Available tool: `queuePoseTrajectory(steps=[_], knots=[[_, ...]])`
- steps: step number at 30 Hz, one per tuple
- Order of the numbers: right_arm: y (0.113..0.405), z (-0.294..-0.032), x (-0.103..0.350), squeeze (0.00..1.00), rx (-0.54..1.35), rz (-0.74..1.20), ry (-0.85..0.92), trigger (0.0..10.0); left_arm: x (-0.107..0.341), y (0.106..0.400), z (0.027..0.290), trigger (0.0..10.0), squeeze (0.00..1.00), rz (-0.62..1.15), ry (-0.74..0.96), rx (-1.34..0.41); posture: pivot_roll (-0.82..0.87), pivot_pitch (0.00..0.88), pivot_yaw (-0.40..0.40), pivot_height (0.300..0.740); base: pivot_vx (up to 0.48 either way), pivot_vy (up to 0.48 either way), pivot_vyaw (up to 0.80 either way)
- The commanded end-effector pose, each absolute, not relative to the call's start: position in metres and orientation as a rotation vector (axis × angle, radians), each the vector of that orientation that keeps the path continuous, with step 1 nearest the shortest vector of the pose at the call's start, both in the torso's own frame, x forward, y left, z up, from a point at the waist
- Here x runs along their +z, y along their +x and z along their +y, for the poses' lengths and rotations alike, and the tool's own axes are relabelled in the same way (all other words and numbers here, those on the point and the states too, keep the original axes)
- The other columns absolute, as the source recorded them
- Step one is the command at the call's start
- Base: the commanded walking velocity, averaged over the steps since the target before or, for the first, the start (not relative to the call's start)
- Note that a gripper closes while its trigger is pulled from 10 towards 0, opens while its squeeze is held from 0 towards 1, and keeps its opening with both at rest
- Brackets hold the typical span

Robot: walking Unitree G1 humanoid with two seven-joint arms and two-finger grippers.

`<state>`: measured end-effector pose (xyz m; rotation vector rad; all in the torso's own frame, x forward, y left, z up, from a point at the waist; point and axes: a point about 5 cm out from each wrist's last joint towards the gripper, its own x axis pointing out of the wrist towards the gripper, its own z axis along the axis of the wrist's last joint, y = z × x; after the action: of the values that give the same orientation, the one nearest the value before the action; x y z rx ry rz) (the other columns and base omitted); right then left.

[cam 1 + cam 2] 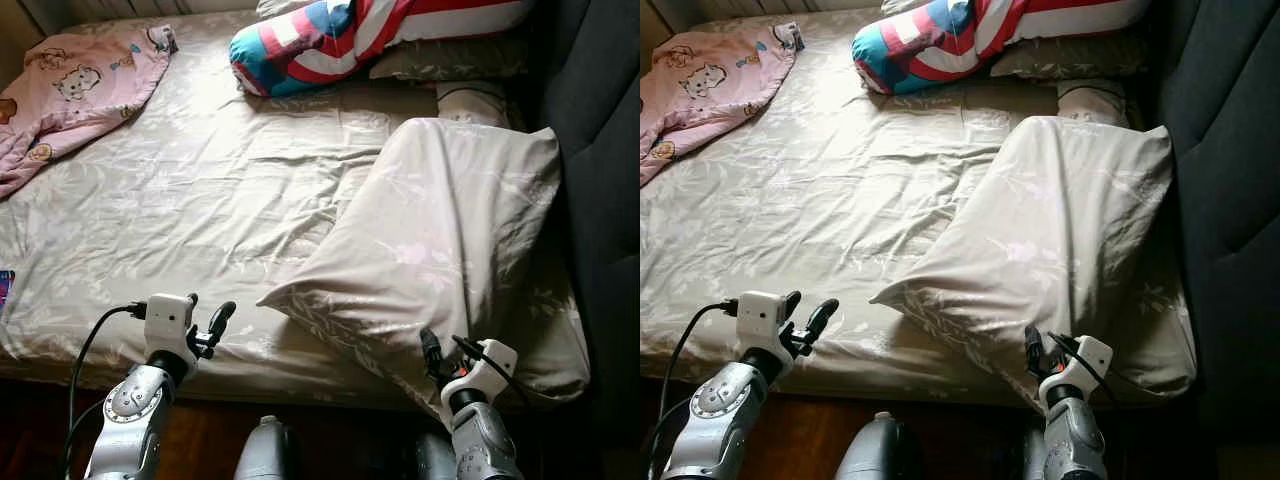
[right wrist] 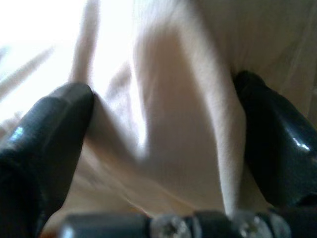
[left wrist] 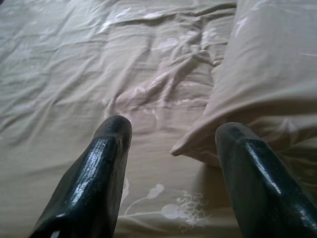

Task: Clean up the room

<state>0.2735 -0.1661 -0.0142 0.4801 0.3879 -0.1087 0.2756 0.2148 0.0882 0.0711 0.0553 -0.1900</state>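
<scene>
A large beige floral pillow [image 1: 440, 230] lies tilted on the right side of the bed [image 1: 190, 190], its near edge at the mattress front. My right gripper [image 1: 445, 345] is pushed into that near edge. In the right wrist view the right gripper [image 2: 163, 99] stands open, with a fold of the pillow's cloth [image 2: 173, 129] filling the gap between its fingers. My left gripper [image 1: 208, 308] is open over the sheet by the bed's front edge, a little left of the pillow's pointed corner [image 3: 183, 146]. A pink cartoon-print garment [image 1: 80, 85] lies crumpled at the far left corner.
A red, white and blue striped cushion [image 1: 340, 35] lies on another beige pillow [image 1: 450, 60] at the head of the bed. A dark upholstered panel [image 1: 600, 120] runs along the right side. A small dark object [image 1: 5, 285] sits at the left edge. Dark floor [image 1: 210, 440] shows below.
</scene>
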Motion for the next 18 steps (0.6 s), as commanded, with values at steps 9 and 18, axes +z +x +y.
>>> queuePoseTrajectory(steps=[9,18], knots=[[0.2685,-0.1405,-0.0283,0.0,-0.069,0.559,0.431,0.0,0.0892,0.2618,0.2253,10.0,0.0,0.089,0.121,-0.186,0.17,0.343,0.137,0.658,0.0,0.0,0.0],[0.2589,-0.1394,-0.0354,0.0,-0.074,0.575,0.421,0.0,0.0913,0.2621,0.224,10.0,0.0,0.089,0.126,-0.185,0.16,0.351,0.139,0.658,0.0,0.0,0.0]])
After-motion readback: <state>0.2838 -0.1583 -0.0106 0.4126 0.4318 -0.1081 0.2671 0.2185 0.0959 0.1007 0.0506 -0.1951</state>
